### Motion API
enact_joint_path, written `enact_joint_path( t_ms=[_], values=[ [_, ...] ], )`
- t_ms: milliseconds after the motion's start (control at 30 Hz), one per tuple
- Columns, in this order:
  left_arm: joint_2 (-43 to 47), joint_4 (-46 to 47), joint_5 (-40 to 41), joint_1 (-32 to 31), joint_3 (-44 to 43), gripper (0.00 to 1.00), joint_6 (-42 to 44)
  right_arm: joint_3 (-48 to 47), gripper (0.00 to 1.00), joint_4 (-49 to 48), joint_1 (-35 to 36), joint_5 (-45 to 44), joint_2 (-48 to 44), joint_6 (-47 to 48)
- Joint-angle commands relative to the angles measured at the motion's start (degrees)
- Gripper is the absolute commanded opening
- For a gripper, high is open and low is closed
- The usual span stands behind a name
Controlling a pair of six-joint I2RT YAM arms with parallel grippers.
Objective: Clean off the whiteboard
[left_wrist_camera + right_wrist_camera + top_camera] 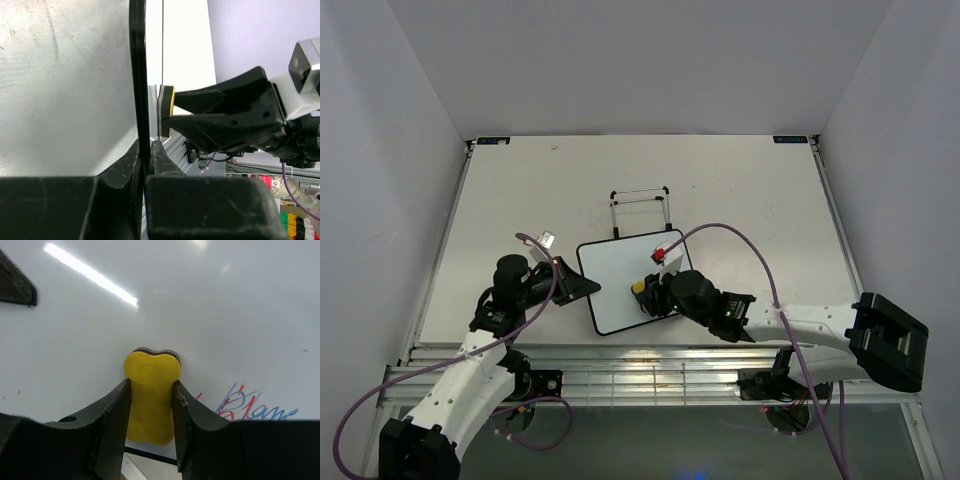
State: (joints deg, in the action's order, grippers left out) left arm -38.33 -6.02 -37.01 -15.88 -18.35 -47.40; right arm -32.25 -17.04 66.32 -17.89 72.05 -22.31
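Note:
The whiteboard [616, 270] lies tilted in the middle of the table, white with a thin black frame. My left gripper [582, 287] is shut on its left edge; in the left wrist view the black frame [139, 75] runs between the jaws of that gripper [145, 150]. My right gripper [647, 291] is shut on a yellow sponge [638, 287] pressed flat on the board near its lower right part. In the right wrist view the sponge [151, 390] sits between the fingers of the gripper [151, 396] on the whiteboard [200, 300]. Red and blue writing [250, 407] shows just right of the sponge.
A thin silver metal stand [640, 210] stands just behind the board. The board's lower edge lies close to the table's metal front rail [640, 360]. The left gripper's fingertip [15, 287] shows at the board's far edge in the right wrist view.

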Motion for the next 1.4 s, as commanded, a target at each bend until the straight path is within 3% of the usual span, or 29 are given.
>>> enact_joint_path(
  t_ms=[0,200,300,400,633,700,900,1067,1167,1367],
  values=[
    [-0.95,7.52,-2.18,-0.56,-2.04,0.00,1.25,3.51,0.34,-1.75,2.23,7.34,0.81,1.12],
    [-3.24,7.78,-1.13,-0.56,-1.78,0.00,1.96,3.33,0.34,-8.44,3.72,10.86,1.60,-0.98],
    [-4.47,7.52,-1.83,-0.56,-2.13,0.00,2.31,4.47,0.34,-8.54,3.55,5.52,1.16,-1.51],
    [-6.22,6.90,-3.41,-0.56,-3.01,0.00,3.97,7.63,0.34,-6.43,0.48,2.95,-1.20,-0.99],
    [-7.73,4.18,-4.38,-0.56,-3.54,0.00,6.53,14.32,0.35,-0.29,-17.79,7.15,-3.68,-1.78],
    [-7.90,4.18,-4.99,-0.56,-3.71,0.00,6.88,13.27,0.35,4.18,-20.26,7.96,-2.80,-1.87],
    [-9.57,3.47,-6.49,-0.56,-4.41,0.00,8.55,13.44,0.35,5.61,-24.39,9.19,-4.11,-1.08],
    [-9.40,3.30,-6.93,-0.56,-4.50,0.00,8.99,12.04,0.36,6.05,-25.02,12.95,-6.57,-0.20],
    [-9.14,3.30,-7.11,-0.56,-4.50,0.00,9.08,10.81,0.36,2.65,-24.84,22.08,-6.14,-1.86],
    [-9.13,3.38,-7.11,-0.56,-4.68,0.00,9.43,7.13,0.35,-4.40,-19.05,27.03,-4.56,-5.99]
  ],
)
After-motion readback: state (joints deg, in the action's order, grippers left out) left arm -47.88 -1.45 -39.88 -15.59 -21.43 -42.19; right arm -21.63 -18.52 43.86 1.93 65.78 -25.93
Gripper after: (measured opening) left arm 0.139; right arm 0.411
